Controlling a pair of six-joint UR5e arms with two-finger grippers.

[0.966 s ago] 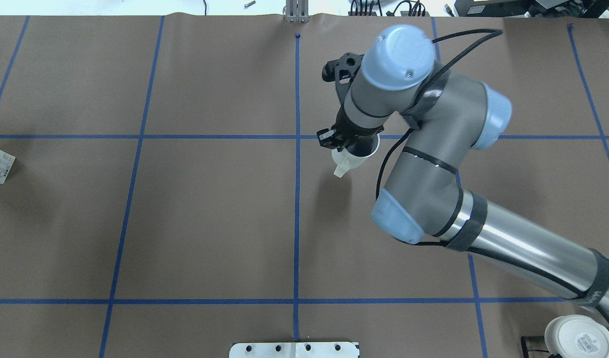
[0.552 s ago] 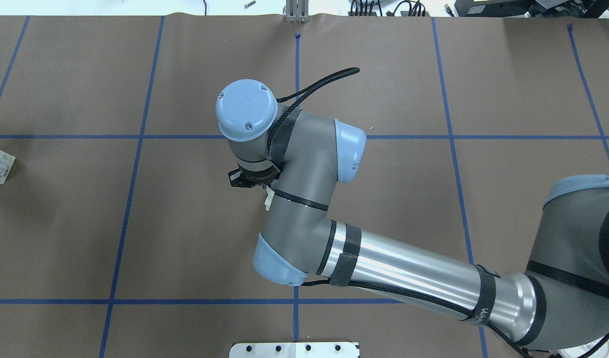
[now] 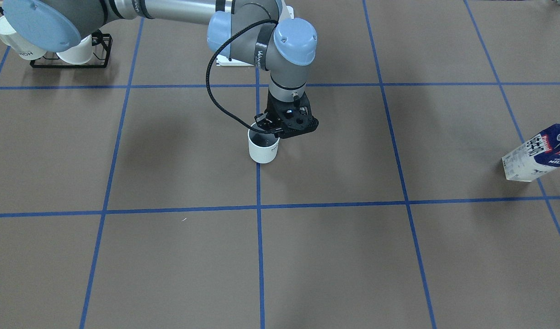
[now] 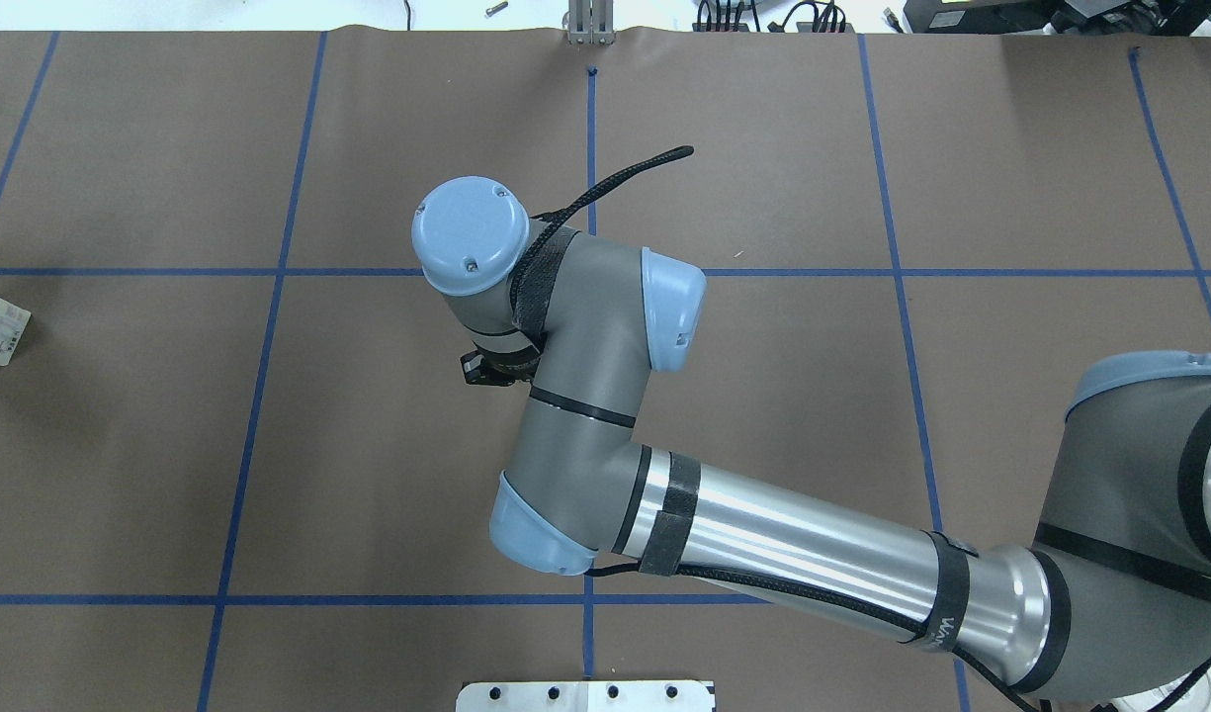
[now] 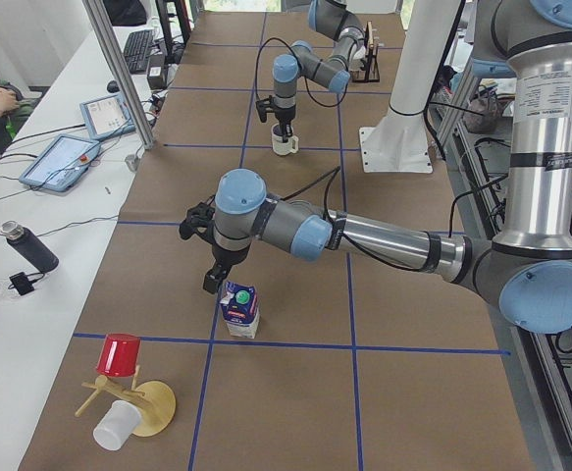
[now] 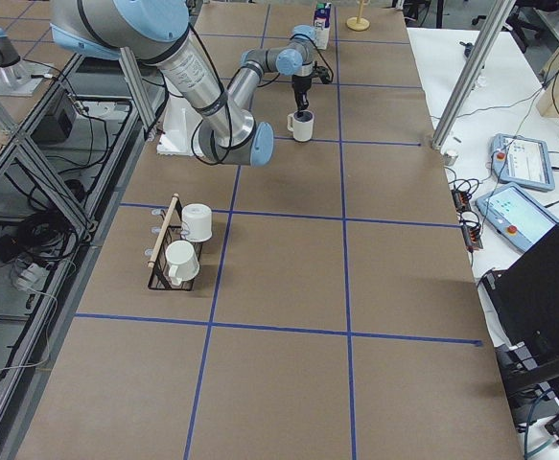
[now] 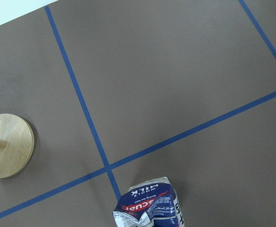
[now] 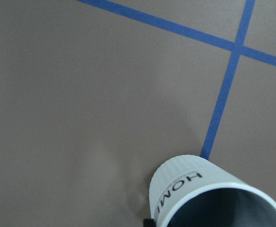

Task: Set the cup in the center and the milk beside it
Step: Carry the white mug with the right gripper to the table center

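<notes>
Cup [image 3: 263,151] check for you: the right gripper [image 3: 267,131] has its fingers closed on the cup's wall. One finger is down inside the dark interior and the other is outside, so the cup sits straight below them, mouth up, with its handle on the robot's side. Its base is right on the tape line [image 3: 258,183] running through the center [image 3: 280,176]. You can't really tell from these views whether it's set down or just off the surface.

The milk [image 5: 239,309] is well apart from those fingers, standing upright at the left arm's end of the table. It's just below and beside the left gripper [image 5: 212,283], which hovers over it. You only get that gripper in the side view, so you can't tell if its fingers are open, closed or touching the carton. The left wrist view catches only the carton's top by a tape crossing, with a wooden disc [image 7: 7,146] off to one side.
</notes>
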